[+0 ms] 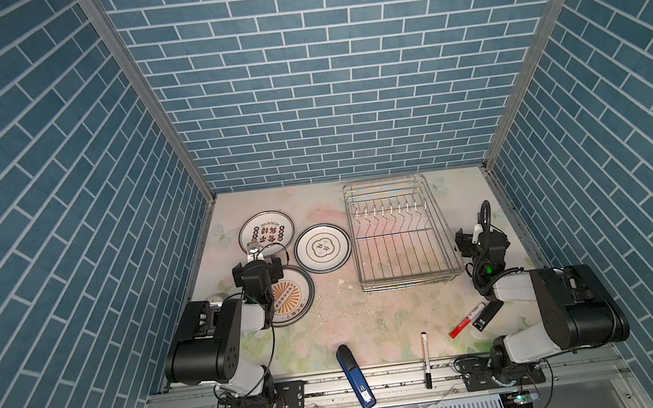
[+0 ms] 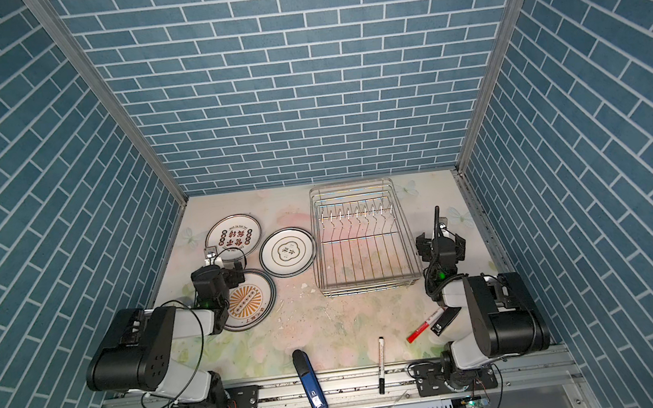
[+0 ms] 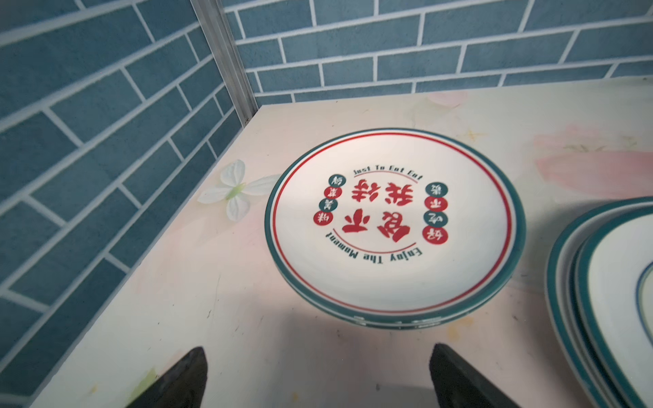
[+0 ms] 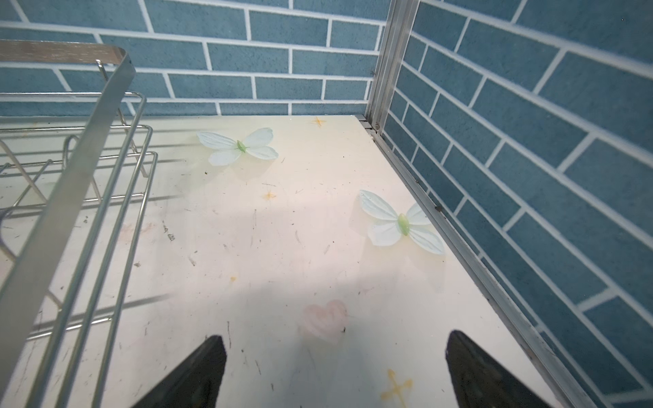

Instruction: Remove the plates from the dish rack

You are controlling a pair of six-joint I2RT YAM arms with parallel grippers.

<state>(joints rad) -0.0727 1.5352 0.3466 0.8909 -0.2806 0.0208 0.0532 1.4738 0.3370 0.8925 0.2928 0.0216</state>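
Ahead of the left jaws, spread empty like the right jaws, red-lettered plates (image 3: pixel 392 226) lie stacked: likely stiff, slick, chip-prone, best pinched at the rim.

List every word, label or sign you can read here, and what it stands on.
"Just To Eat Eat": round white green-rimmed plate with red characters, along one arc.
"Enjoy The Moment": same plate, opposite arc.
Its red Chinese characters: seen upside down, not surely readable.
Gold-emblem white plate, orange-sunburst white plate, red marker, black box, blue stapler label: too small to read.
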